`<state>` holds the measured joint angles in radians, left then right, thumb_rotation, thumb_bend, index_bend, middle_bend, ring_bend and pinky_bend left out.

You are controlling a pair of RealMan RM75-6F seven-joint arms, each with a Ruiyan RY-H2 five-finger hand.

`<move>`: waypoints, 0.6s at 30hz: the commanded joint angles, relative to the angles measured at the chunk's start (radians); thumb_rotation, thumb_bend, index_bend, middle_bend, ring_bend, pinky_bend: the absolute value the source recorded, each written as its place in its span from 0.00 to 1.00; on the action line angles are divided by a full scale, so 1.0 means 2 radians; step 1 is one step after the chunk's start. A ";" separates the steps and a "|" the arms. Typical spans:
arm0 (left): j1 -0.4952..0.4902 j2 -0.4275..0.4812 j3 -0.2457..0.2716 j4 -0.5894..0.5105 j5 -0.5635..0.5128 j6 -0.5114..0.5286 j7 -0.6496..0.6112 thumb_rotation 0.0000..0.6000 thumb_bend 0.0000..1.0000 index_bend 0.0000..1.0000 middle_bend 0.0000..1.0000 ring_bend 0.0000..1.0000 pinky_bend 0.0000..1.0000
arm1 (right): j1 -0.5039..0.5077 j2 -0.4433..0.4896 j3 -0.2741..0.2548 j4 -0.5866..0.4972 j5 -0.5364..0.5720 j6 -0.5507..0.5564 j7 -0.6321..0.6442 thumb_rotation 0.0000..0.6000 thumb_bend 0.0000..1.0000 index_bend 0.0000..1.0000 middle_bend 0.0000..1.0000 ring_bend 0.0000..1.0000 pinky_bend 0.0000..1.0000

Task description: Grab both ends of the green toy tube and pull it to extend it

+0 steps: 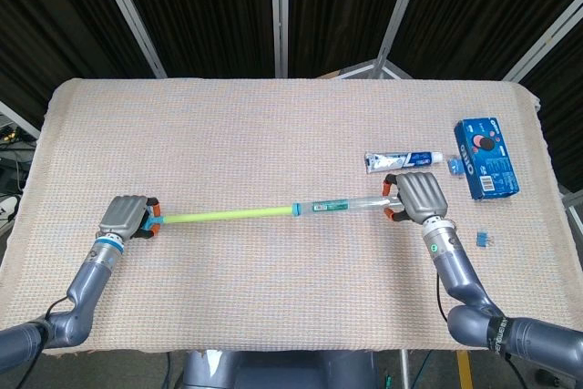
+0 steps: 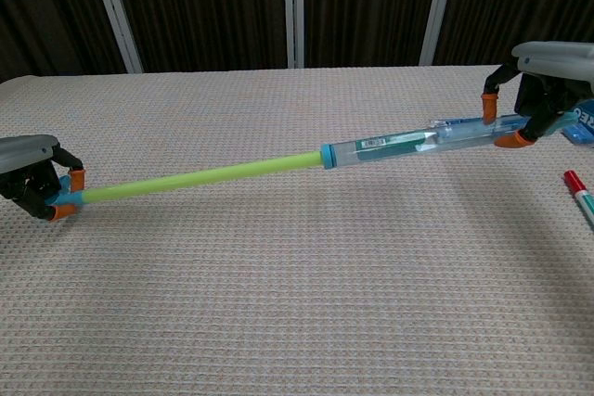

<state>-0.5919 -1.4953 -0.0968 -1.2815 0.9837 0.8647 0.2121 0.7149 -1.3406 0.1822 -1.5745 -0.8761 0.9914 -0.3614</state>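
Observation:
The green toy tube (image 1: 232,215) (image 2: 200,176) stretches across the table above the cloth, a thin green rod on the left sliding out of a clear barrel (image 1: 342,206) (image 2: 408,141) with a blue collar. My left hand (image 1: 127,217) (image 2: 32,178) grips the rod's blue end cap at the left. At the right, my right hand (image 1: 419,198) (image 2: 548,76) grips the barrel's far end with its orange-tipped fingers curled around it.
A toothpaste tube (image 1: 405,161) lies just behind my right hand. A blue cookie box (image 1: 485,157) sits at the far right, a small blue clip (image 1: 484,239) near it. A red marker (image 2: 580,194) lies at the right edge. Woven cloth (image 1: 273,134) covers the table.

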 commanded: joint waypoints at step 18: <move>0.082 0.115 0.001 -0.125 0.117 0.160 -0.071 1.00 0.03 0.00 0.36 0.41 0.51 | -0.121 0.094 -0.040 -0.057 -0.203 0.146 0.150 1.00 0.00 0.00 0.52 0.54 0.62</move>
<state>-0.4618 -1.2976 -0.1032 -1.4992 1.1820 1.1397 0.0921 0.5233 -1.1884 0.1258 -1.6830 -1.2158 1.2238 -0.1212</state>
